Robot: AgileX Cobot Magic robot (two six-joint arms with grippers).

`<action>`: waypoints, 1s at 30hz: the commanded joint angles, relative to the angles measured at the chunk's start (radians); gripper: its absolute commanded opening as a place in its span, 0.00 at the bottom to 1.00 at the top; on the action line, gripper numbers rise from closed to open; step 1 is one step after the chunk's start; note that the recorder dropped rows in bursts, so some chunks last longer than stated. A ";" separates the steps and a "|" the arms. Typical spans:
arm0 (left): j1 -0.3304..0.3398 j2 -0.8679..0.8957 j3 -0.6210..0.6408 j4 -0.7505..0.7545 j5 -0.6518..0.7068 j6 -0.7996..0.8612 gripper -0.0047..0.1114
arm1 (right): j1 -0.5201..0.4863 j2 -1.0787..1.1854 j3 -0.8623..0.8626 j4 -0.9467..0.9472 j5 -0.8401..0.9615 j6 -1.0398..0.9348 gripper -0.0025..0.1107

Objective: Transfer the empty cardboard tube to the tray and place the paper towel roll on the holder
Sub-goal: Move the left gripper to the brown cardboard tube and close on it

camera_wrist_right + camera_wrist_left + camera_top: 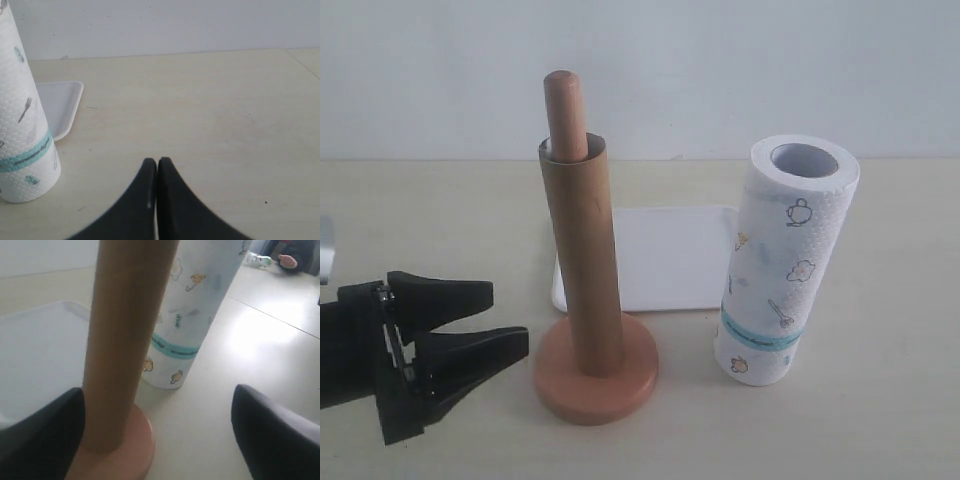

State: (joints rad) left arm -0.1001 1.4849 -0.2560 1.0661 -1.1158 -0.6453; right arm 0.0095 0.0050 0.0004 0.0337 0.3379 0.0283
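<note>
1. Brown cardboard marks the empty cardboard tube (582, 260), which stands upright, sleeved over the post of the holder (595, 388). Its lower end sits on the round wooden base, and the post's rounded top pokes out above the tube's rim.
2. The holder stands on the pale table (880, 410), just in front of the tray (670, 255).
3. The white tray lies flat on the table behind the holder, with its right corner hidden behind the paper towel roll (785, 270).
4. The roll stands on end to the right of the holder, near it but apart from it. Its teal band is near the bottom and its hollow core opens upward.
5. The left gripper (508, 318) sits low at the left of the exterior view. Its jaws are spread wide and hold nothing, and the fingertips point toward the holder's base but stop short of it. In the left wrist view the tube rises just beside one dark finger, while the other finger is well off to the far side. The near finger does not touch the tube.
6. The right gripper (154, 163) shows only in its own wrist view. Its fingers are pressed together with nothing between them, over bare table, and the roll and a corner of the tray lie ahead of it, to one side.
</note>
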 commanded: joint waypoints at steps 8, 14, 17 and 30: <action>-0.132 0.099 -0.144 -0.299 -0.092 0.257 0.69 | 0.001 -0.005 0.000 -0.003 -0.009 -0.005 0.02; -0.133 0.099 -0.244 -0.206 -0.039 0.131 0.69 | 0.001 -0.005 0.000 -0.003 -0.009 -0.005 0.02; -0.133 0.108 -0.269 -0.151 -0.014 0.091 0.69 | 0.001 -0.005 0.000 -0.003 -0.009 -0.005 0.02; -0.283 0.233 -0.285 -0.324 0.013 0.199 0.69 | 0.001 -0.005 0.000 -0.003 -0.009 -0.005 0.02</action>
State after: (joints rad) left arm -0.3635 1.6981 -0.5254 0.8120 -1.1039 -0.4862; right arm 0.0095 0.0050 0.0004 0.0337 0.3379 0.0265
